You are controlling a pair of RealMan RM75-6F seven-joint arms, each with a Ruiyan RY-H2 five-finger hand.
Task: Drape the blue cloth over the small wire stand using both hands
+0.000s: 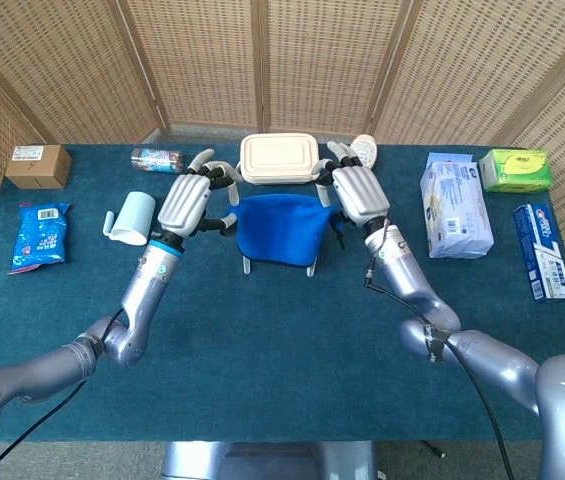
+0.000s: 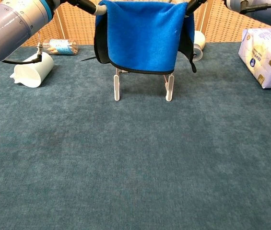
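The blue cloth [image 1: 280, 228] [image 2: 142, 36] hangs spread over the small white wire stand [image 1: 310, 268], whose legs [image 2: 169, 88] show below the hem in the chest view. My left hand [image 1: 190, 200] pinches the cloth's upper left corner, and its fingers [image 2: 85, 5] show at the top edge of the chest view. My right hand [image 1: 357, 192] pinches the upper right corner, its fingers [image 2: 193, 5] also at the top edge. The cloth is pulled taut between the two hands. Its dark underside shows at both sides.
A white cup [image 1: 134, 217] [image 2: 32, 70] lies left of the stand and a cream lunchbox [image 1: 279, 158] sits behind it. A tissue pack [image 1: 454, 205] [image 2: 267, 57], green box [image 1: 514, 170] and blue box [image 1: 540, 250] are at the right. A cardboard box [image 1: 38, 165] and blue packet [image 1: 40, 236] are far left.
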